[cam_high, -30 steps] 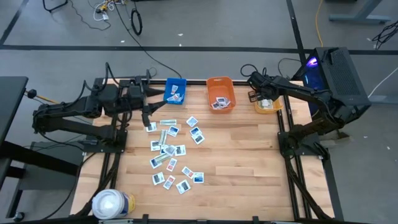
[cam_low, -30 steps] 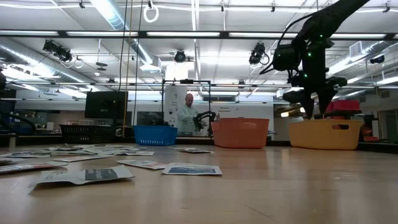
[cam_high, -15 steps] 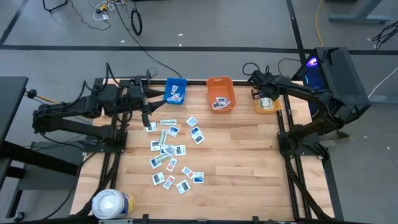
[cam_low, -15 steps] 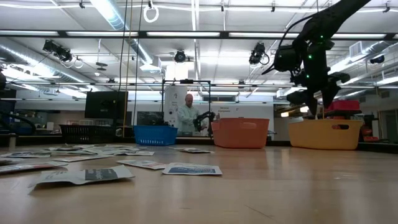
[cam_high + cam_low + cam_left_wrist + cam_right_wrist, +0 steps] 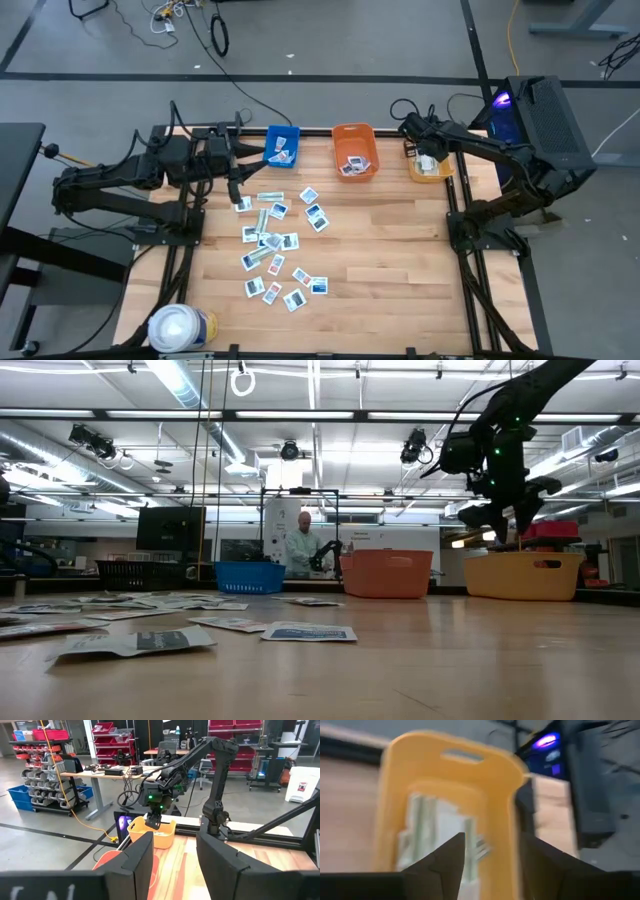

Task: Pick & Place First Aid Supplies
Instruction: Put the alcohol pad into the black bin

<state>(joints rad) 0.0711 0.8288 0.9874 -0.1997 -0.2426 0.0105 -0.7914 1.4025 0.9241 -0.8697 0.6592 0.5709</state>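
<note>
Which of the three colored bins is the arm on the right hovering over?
The yellow bin, at the row's right end. The right gripper hangs open above it; the orange bin and blue bin have no arm overhead.

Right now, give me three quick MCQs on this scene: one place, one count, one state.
1. The right gripper is over which bin?
A. blue
B. orange
C. yellow

2. How many bins stand along the table's far edge?
A. two
B. three
C. four

3. The right gripper's jaws are:
A. open with nothing between them
B. shut on a packet
C. shut on the white roll

Answers: 1 C, it hangs above the yellow bin. 2 B, blue bin, orange bin and yellow. 3 A, the right wrist view shows a bare gap over the strips lying in the bin.
</note>
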